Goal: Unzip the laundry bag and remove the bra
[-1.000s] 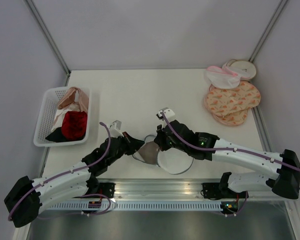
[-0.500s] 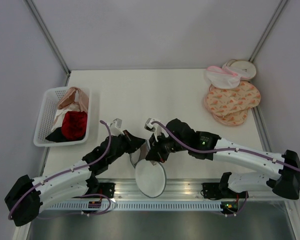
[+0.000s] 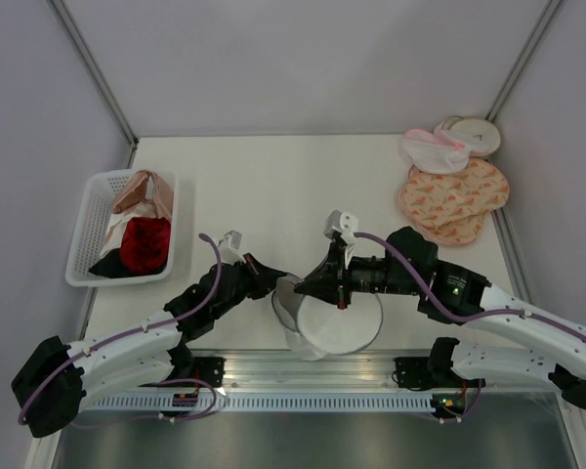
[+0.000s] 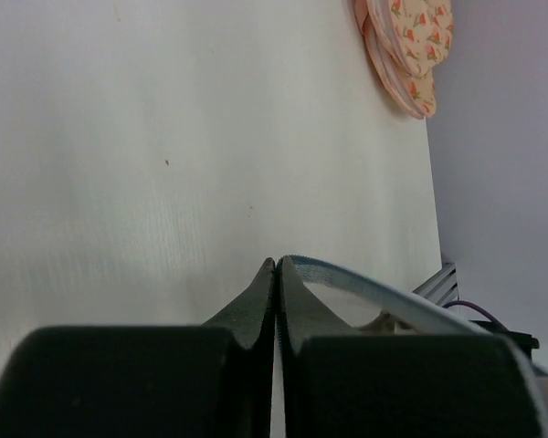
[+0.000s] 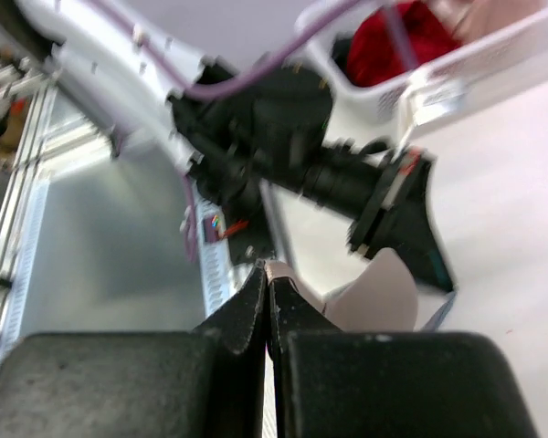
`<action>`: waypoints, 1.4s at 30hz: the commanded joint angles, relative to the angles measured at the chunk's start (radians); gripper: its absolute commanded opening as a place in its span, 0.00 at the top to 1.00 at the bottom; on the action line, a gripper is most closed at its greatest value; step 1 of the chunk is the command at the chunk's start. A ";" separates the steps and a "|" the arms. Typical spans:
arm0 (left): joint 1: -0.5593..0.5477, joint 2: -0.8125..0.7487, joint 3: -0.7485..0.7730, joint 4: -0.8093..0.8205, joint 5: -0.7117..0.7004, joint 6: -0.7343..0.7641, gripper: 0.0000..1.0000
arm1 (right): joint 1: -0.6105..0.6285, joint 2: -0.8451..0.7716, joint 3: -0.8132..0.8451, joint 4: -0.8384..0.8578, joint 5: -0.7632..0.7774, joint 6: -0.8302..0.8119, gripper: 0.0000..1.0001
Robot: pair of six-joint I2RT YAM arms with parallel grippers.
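Pinching laundry bag (image 3: 337,327) with left gripper (image 3: 276,286) and right gripper (image 3: 313,287), both clamped.
Risks losing what seems the zipper tab (image 5: 272,267), or tearing mesh, if yanked.

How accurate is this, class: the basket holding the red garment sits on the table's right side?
Not accurate. The basket holding the red garment sits on the table's left side, as the top view shows.

I'm working in a robot lab cell: bare pale walls (image 3: 303,59) with metal corner struts (image 3: 93,68) box in a white surface (image 3: 273,176), arms (image 3: 127,344) bolted to an aluminium rail (image 3: 303,369).
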 commanded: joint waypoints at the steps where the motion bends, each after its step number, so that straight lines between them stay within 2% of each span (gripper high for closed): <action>1: 0.000 0.022 0.016 0.023 -0.009 -0.009 0.98 | -0.002 -0.088 0.038 0.179 0.224 0.011 1.00; 6: 0.000 0.019 -0.006 0.027 -0.007 -0.014 0.98 | -0.004 -0.147 0.035 0.201 0.429 0.025 1.00; 14: 0.002 0.012 -0.009 0.020 -0.026 -0.011 0.98 | -0.004 -0.200 0.052 0.158 0.656 0.017 1.00; 17: 0.002 0.011 -0.003 0.014 -0.029 -0.006 0.98 | -0.005 -0.203 0.084 0.149 0.835 -0.023 1.00; 21: 0.000 0.005 0.028 -0.015 -0.018 0.028 0.98 | -0.005 -0.116 0.229 0.055 0.837 -0.072 1.00; 23: 0.000 -0.007 0.063 -0.057 -0.019 0.048 0.94 | -0.005 -0.076 0.257 0.032 0.845 -0.091 1.00; 26: 0.000 -0.056 0.094 -0.077 -0.030 0.103 0.63 | -0.005 -0.052 0.283 0.031 0.863 -0.118 1.00; 27: 0.000 -0.091 0.112 -0.084 -0.036 0.139 0.36 | -0.004 -0.032 0.306 0.016 0.851 -0.125 1.00; 28: 0.000 -0.106 0.123 -0.092 -0.041 0.160 0.25 | -0.004 -0.021 0.319 0.006 0.851 -0.128 1.00; 30: 0.000 -0.135 0.147 -0.112 -0.050 0.229 0.12 | -0.004 0.001 0.340 -0.008 0.825 -0.139 1.00; 33: 0.000 -0.176 0.186 -0.106 -0.029 0.304 0.00 | -0.005 0.043 0.368 -0.035 0.779 -0.144 1.00; 37: 0.000 -0.222 0.165 0.043 0.154 0.410 0.00 | -0.007 0.070 0.383 -0.049 0.770 -0.133 1.00; 38: 0.000 -0.230 0.163 0.055 0.216 0.422 0.00 | -0.007 0.074 0.386 -0.047 0.776 -0.124 1.00; 42: -0.001 -0.218 0.178 0.060 0.316 0.506 0.00 | -0.007 0.135 0.426 -0.060 0.770 -0.095 1.00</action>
